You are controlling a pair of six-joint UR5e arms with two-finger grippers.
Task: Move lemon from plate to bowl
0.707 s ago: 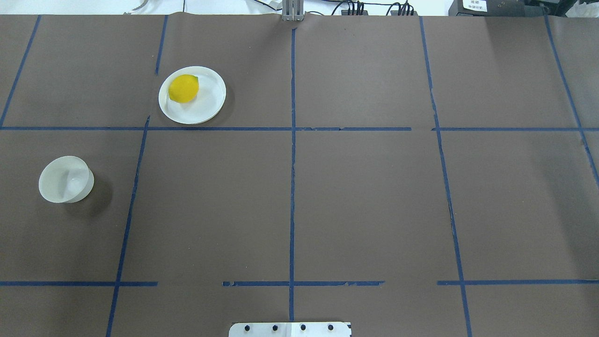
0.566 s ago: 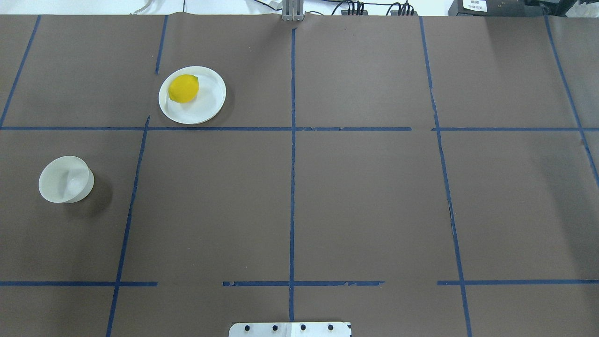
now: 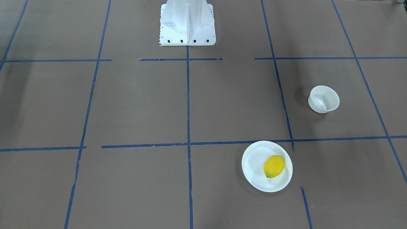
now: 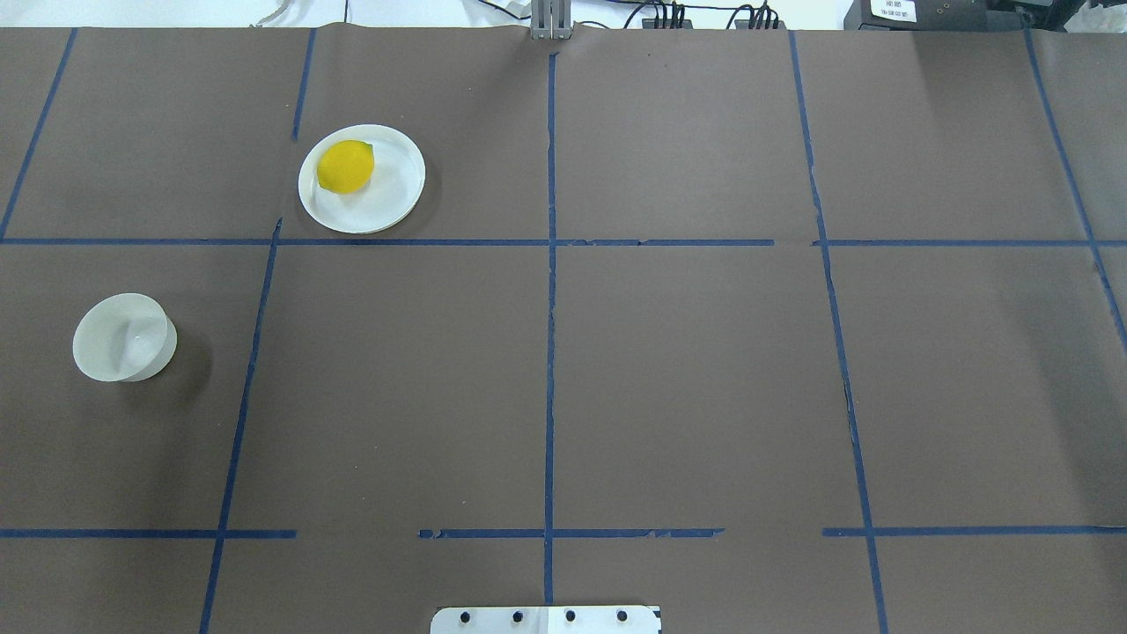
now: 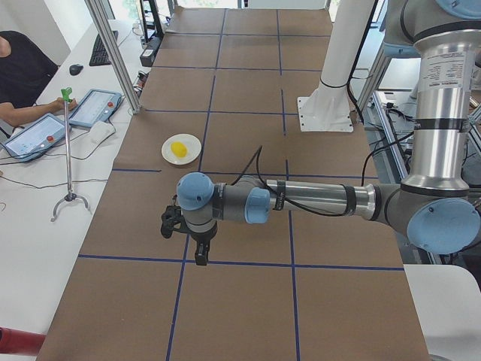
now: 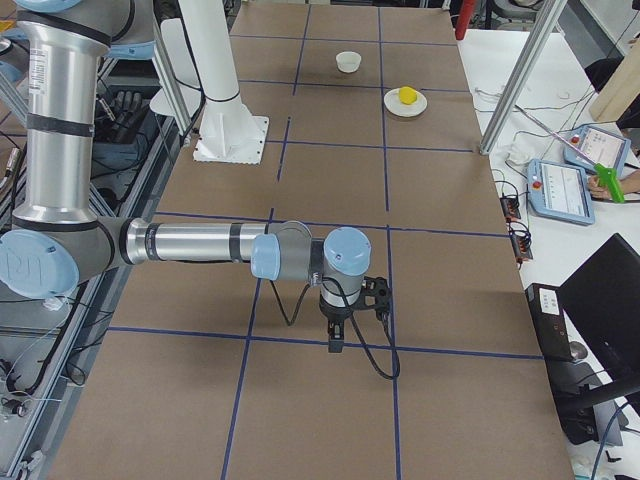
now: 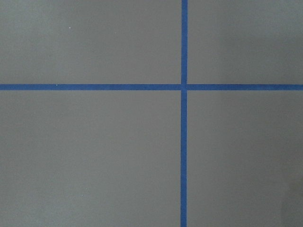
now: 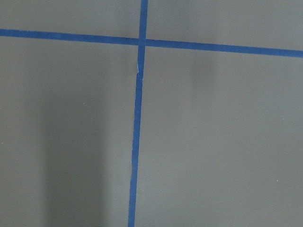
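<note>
Brown paper covers the table [image 4: 687, 370], marked into squares by blue tape lines [image 4: 550, 352]. In the overhead view, going left to right, the bowl [image 4: 123, 337] stands upright at the left edge of the frame, about halfway down. To its upper right, well apart from it, the plate [image 4: 387, 198] lies flat in the upper left of the frame. The lemon [image 4: 345, 166] rests on the plate, in the upper left part of the dish, close to the rim.

Neither of my arms shows in that view. From the table's end on my left, my left gripper [image 5: 201, 254] hangs pointing down, left of centre in the frame, with the plate and lemon above it in the picture and well apart. From the other end, my right gripper [image 6: 335, 340] hangs the same way, just below centre. From these side views I cannot tell whether either pair of jaws is released or clenched. My wrist cameras show only paper and crossing tape.
</note>
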